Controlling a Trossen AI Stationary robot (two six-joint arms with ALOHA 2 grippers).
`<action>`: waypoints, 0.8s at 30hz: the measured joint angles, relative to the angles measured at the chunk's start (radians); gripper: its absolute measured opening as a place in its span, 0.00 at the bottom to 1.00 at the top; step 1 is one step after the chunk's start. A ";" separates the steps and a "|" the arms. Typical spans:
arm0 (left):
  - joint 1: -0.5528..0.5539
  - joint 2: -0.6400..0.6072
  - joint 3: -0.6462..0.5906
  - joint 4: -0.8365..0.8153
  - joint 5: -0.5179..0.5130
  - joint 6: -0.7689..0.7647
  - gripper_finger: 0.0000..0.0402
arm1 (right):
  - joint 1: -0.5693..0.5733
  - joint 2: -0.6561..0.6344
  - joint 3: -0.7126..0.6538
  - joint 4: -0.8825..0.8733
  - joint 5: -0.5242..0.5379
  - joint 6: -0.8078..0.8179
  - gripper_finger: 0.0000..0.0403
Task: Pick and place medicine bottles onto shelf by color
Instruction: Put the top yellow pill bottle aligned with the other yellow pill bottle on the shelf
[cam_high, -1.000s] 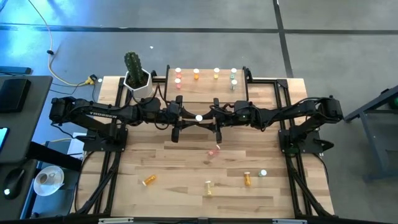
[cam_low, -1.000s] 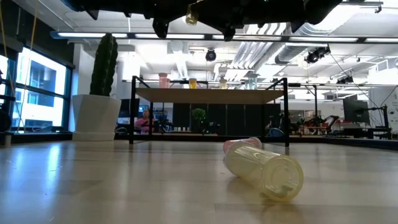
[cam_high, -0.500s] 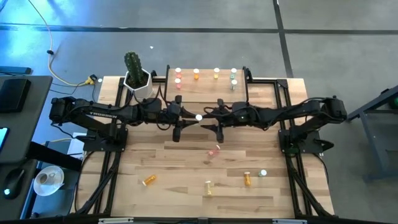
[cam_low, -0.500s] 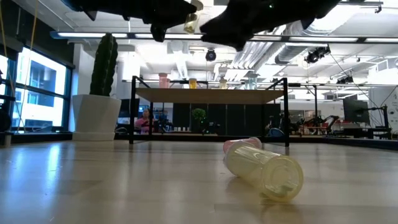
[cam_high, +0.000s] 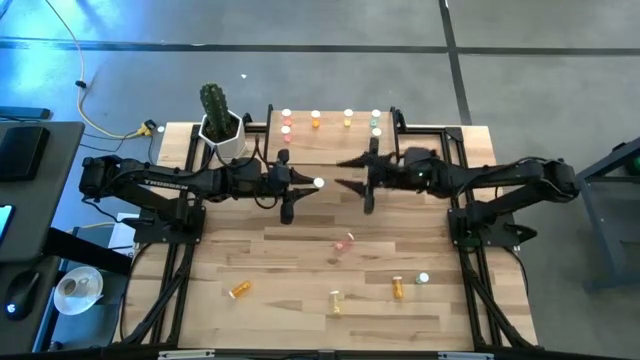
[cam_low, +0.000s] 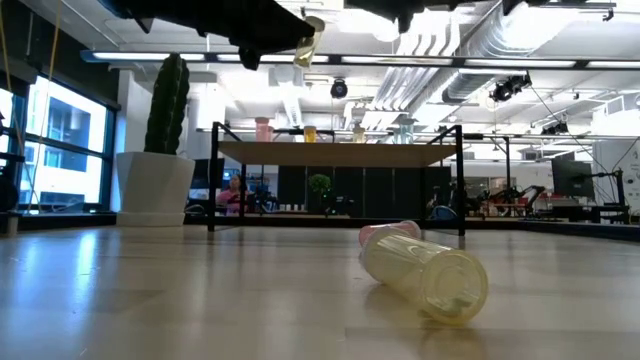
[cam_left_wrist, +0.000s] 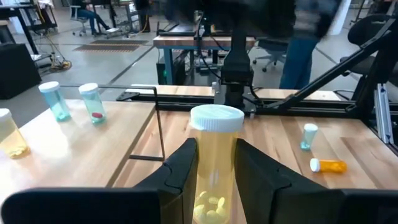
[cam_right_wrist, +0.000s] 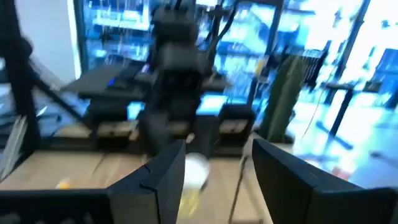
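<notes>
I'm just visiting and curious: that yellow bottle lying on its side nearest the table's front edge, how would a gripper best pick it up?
Probably from straight above, fingers closing across the middle of the yellow bottle: it lies flat, so its round sides face outward, and the table around it is bare.

Overhead looks straight down on my whole table (cam_high: 300, 300). Low camera sits at tabletop level, facing the shelf (cam_low: 335, 152), also seen overhead. My wrist cameras face each other.

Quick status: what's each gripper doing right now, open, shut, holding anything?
Left gripper: shut on the yellow white-capped medicine bottle, held above the table.
Right gripper: open, holding nothing, near the light-wood shelf.
</notes>
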 joint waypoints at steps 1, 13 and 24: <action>0.000 0.000 0.000 0.000 0.000 0.000 0.21 | -0.013 0.000 0.010 0.012 -0.011 -0.006 0.44; 0.018 0.051 0.000 0.008 -0.011 0.034 0.21 | -0.080 0.138 0.231 -0.238 -0.150 -0.006 0.44; 0.041 0.059 0.000 0.017 -0.004 0.033 0.21 | -0.080 0.182 0.238 -0.327 -0.146 -0.006 0.44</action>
